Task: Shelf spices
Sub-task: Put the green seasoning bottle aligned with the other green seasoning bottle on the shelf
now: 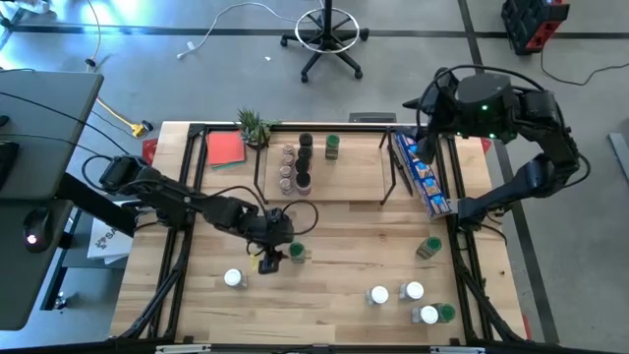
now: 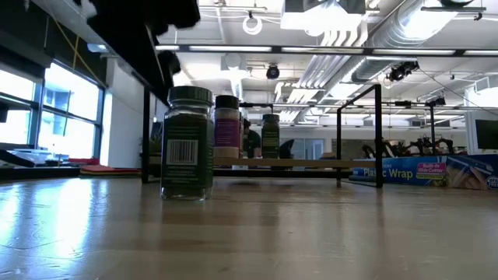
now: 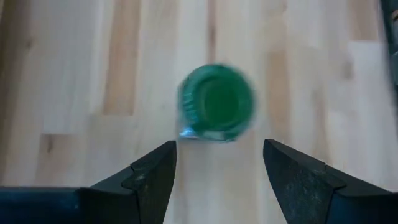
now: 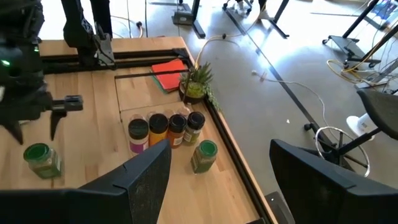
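Observation:
A green-lidded spice jar (image 3: 216, 102) stands upright on the table (image 1: 334, 236), just ahead of my left gripper (image 3: 219, 146). That gripper is open and its fingertips stop short of the jar without touching it. The same jar (image 1: 298, 254) shows in the high view near the table's middle, and in the low view (image 2: 187, 144) on its base. The shelf (image 1: 344, 187) at the far side carries several spice jars (image 1: 295, 165). My right gripper (image 4: 217, 180) is open and holds nothing, raised high over the far right (image 1: 425, 138).
More spice jars stand on the table: a white-lidded one (image 1: 234, 278) at the near left, several at the near right (image 1: 413, 291), and a green one (image 1: 429, 246) at the right. A blue packet (image 1: 423, 177), a potted plant (image 1: 254, 126) and a red square (image 1: 226, 147) are by the shelf.

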Robot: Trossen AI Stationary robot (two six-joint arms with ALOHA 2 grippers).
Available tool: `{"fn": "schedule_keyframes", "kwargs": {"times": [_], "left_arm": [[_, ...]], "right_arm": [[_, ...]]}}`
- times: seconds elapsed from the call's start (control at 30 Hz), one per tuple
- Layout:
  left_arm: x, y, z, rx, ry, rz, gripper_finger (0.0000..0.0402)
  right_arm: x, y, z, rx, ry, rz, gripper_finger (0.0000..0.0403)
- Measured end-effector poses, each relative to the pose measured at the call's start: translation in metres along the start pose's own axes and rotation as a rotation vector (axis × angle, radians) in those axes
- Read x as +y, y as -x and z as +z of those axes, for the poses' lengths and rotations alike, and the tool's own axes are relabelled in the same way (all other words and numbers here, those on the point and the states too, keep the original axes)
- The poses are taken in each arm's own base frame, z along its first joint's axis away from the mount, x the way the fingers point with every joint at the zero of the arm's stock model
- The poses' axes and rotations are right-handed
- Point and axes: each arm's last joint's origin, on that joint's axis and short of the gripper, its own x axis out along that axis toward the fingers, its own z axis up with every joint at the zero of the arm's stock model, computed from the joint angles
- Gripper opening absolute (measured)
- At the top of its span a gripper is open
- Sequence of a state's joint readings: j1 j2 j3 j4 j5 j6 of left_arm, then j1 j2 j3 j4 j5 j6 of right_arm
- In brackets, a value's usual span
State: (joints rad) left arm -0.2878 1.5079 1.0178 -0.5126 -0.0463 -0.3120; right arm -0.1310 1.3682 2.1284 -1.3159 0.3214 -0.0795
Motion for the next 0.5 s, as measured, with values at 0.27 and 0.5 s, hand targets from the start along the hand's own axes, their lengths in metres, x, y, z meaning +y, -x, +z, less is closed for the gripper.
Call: {"fn": "schedule_keyframes", "kwargs": {"times": [0.27, 0.5], "left_arm": [[0.005, -0.037, -0.006, 0.119, -0.016, -0.125, 0.0226], [-0.024, -0.043, 0.014, -0.02, -0.001, -0.258, 0.0181]], "right_arm": [[0.001, -0.003, 0.0, 0.01, 0.01, 0.015, 0.0268], [0.001, -0.001, -0.002, 0.021, 0.004, 0.022, 0.0268]]}}
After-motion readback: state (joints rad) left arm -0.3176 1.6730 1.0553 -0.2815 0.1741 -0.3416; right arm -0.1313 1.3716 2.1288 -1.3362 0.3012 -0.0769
